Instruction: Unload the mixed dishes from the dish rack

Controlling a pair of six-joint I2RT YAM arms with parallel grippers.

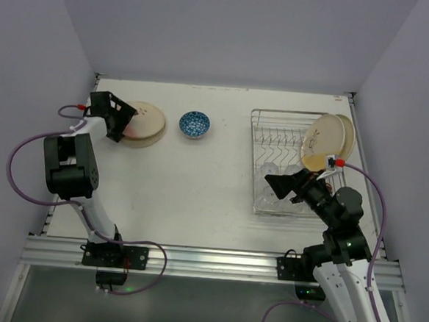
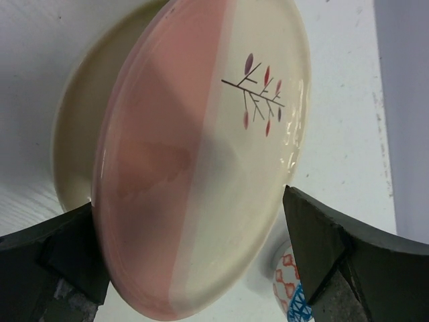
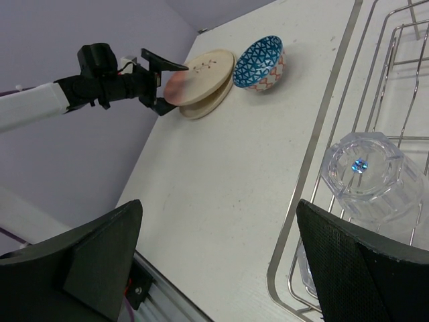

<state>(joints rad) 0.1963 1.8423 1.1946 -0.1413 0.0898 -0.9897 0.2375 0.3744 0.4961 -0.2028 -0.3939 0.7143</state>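
Your left gripper (image 1: 127, 124) sits at the far left of the table (image 1: 213, 183), its jaws spread wide to either side of the rim of a cream plate (image 2: 201, 168). The plate leans on a second cream plate (image 2: 72, 134) that lies flat beneath it. In the left wrist view the left finger (image 2: 53, 261) overlaps the plate's edge, while the right finger (image 2: 335, 255) stands just clear of it. You cannot tell whether either pad actually presses the rim.

The top plate carries a small twig motif with red and purple leaves, and a pinkish cast covers its left half. Just beside the pair sits the blue-patterned bowl (image 1: 194, 123), upright on the table, its outside red and white. Only a sliver of it shows in the left wrist view.

To the right, the dish rack (image 1: 263, 146) holds two more cream plates (image 1: 322, 141), standing on edge at its far right corner, one behind the other. A clear faceted glass (image 3: 365, 178) stands in the near part of the rack. A second glass below it is mostly cut off.

Your right gripper (image 3: 218, 221) hovers over the rack's near left corner, jaws wide apart with nothing between them.
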